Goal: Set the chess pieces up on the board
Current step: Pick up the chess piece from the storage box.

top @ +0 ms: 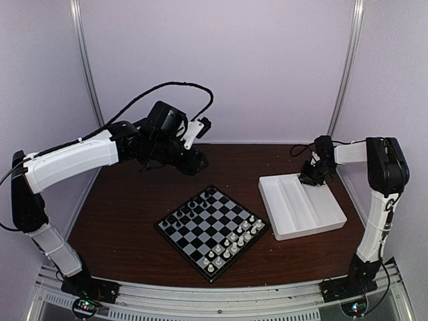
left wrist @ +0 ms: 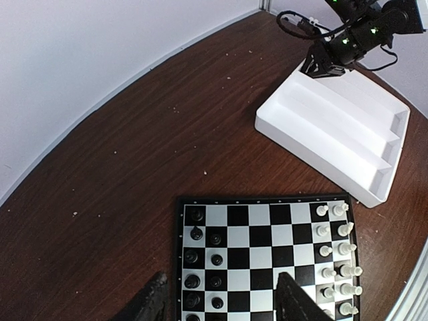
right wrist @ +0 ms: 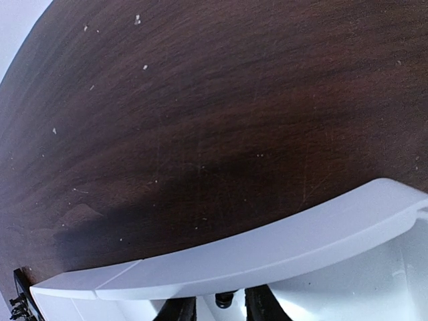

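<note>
Entry, setup in progress.

At table [top: 134,207] centre: board [top: 207,231], flat, one corner turned toward the arm bases.

Along its 10 o'clock edge in the top view: black chess pieces [left wrist: 196,233], at least eleven countable, in two rows with about one square unfilled. Near end of those rows cut off at the bottom of the left wrist view.

Along the 4 o'clock edge: white pieces [left wrist: 346,249], two rows, seemingly complete.

Judged: black side nearly complete, not finished. About one man left to fetch and seat.

At 3 o'clock from the board, well apart: white tray [top: 294,207] with long compartments.

Above the board's 11 o'clock side: left gripper [left wrist: 223,287], fingers spread wide, nothing between them.

Down in the tray's 12 o'clock end: right gripper [right wrist: 219,304], fingers set narrow around a small dark item [right wrist: 225,299], probably another black man. Clamped or merely straddled: cannot tell.
</note>
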`<state>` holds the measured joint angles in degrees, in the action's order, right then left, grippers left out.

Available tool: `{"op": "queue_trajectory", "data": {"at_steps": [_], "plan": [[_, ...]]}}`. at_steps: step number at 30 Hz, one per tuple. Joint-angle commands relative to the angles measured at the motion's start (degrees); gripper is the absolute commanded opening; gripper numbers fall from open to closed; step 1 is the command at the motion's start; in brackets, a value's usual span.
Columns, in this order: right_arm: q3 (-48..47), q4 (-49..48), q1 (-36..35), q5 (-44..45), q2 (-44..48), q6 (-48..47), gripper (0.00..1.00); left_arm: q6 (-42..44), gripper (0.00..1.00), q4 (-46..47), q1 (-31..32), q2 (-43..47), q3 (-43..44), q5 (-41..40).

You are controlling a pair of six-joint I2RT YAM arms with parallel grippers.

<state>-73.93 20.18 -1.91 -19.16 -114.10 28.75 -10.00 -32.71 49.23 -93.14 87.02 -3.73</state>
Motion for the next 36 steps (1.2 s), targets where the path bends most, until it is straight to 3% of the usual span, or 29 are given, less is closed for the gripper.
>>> {"op": "queue_trajectory", "data": {"at_steps": [1, 7, 13, 21, 30, 36], "plan": [[-2.4, 5.5, -0.8, 5.0, -1.3, -3.6, 0.27, -0.6, 0.55, 1.5, 0.1, -0.8, 2.3, 1.6], [-4.9, 12.1, -2.6, 14.7, -1.0, -6.5, 0.24, -0.6, 0.55, 1.3, 0.1, -1.3, 2.6, 2.4], [-4.9, 12.8, -2.6, 15.1, -0.6, -7.2, 0.14, -0.4, 0.55, 1.2, 0.1, -1.1, 1.9, 2.2], [-4.6, 13.6, -2.6, 14.8, 1.7, -8.8, 0.09, -0.5, 0.55, 1.2, 0.1, -0.7, 1.3, 2.3], [1.8, 15.9, -3.3, 13.8, 15.2, -11.2, 0.1, -0.6, 0.55, 2.0, 0.1, -1.2, 0.9, 2.9], [7.0, 18.7, -3.6, 11.3, 21.2, -12.7, 0.11, -1.0, 0.56, 3.0, 0.1, -3.7, 1.5, 7.5]]}}
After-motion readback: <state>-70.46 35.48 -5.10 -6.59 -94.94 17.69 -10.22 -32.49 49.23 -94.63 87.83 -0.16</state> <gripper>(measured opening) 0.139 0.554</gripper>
